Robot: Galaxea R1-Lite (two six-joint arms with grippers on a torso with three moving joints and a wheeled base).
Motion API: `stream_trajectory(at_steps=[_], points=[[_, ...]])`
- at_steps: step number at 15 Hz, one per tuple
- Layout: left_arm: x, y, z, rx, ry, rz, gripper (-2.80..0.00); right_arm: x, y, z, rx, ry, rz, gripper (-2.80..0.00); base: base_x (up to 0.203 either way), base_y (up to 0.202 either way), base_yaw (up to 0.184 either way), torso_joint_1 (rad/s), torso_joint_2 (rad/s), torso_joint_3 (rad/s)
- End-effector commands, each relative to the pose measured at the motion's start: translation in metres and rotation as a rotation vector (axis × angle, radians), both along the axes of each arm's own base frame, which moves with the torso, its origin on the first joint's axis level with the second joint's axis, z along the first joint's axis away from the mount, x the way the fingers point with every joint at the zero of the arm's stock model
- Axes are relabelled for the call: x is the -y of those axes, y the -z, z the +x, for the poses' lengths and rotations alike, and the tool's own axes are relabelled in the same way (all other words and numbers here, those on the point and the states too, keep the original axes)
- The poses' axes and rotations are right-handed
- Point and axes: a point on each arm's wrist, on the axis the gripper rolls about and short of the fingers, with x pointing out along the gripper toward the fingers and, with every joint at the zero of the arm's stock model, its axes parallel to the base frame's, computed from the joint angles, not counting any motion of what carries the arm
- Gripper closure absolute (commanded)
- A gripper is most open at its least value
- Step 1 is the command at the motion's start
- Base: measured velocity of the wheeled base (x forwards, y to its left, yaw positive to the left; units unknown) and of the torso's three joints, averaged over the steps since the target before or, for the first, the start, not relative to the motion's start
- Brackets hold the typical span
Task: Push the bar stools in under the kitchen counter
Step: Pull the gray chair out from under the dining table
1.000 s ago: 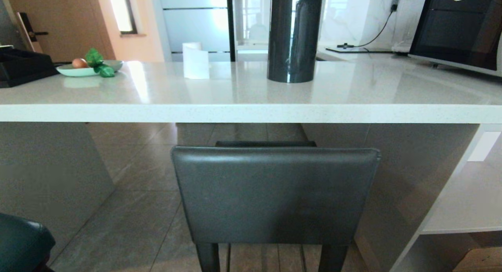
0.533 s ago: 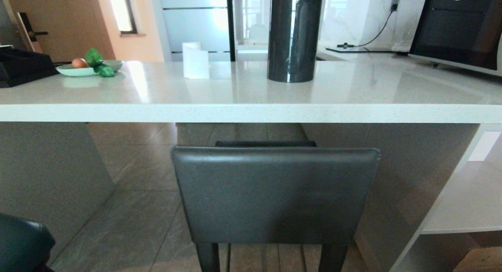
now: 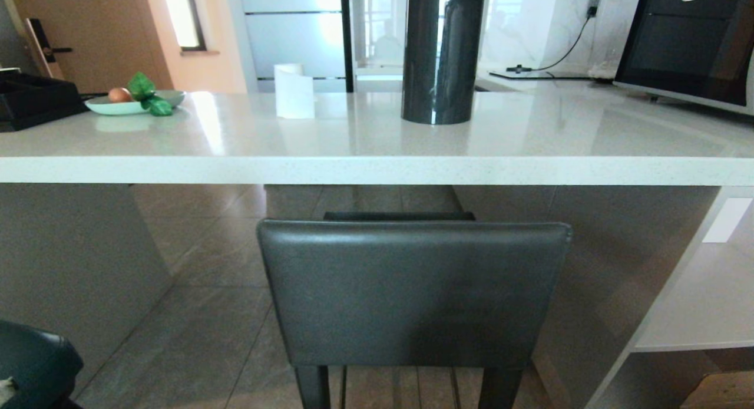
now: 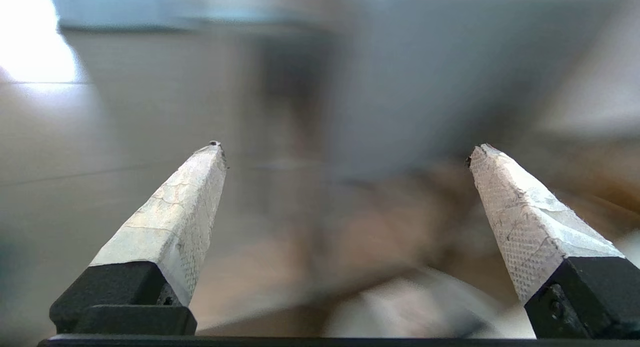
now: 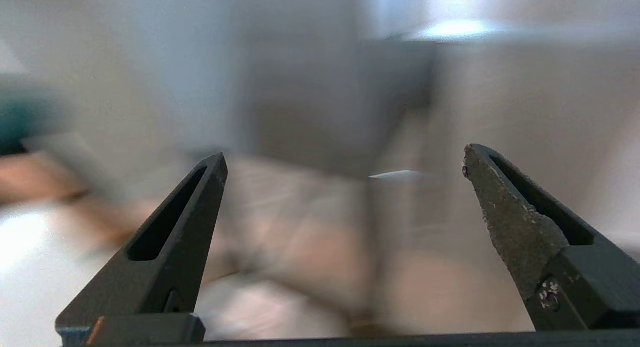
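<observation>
grey stool sits dead centre, near side of the counter, seat partly under. teal stool bottom left. left gripper and right gripper both spread wide, holding nothing.

My left end effector: two tapered fingers wrapped in cracked white textured tape, black bases. My right end effector: bare black slotted fingers, scuffed, small screw lower right.
</observation>
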Motion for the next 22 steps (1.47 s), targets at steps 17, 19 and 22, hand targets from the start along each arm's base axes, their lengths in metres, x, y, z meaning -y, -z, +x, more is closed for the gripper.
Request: stream_trajectory(at_steps=[17, 19, 22], points=[[0.019, 0.018, 0.140, -0.211, 0.352, -0.124, -2.80, -0.023, -0.029, 0.134, -0.252, -0.457, 0.119, -2.80, 0.000, 0.000, 0.000, 0.000, 0.00, 0.000], [0.021, 0.016, 0.140, -0.208, 0.423, -0.130, -2.80, -0.024, -0.029, 0.139, -0.248, -0.557, 0.118, -2.80, 0.000, 0.000, 0.000, 0.000, 0.00, 0.000], [0.023, 0.016, 0.152, -0.231, 0.429, -0.131, -2.80, -0.024, -0.028, 0.154, -0.276, -0.558, 0.120, -2.80, 0.000, 0.000, 0.000, 0.000, 0.00, 0.000]])
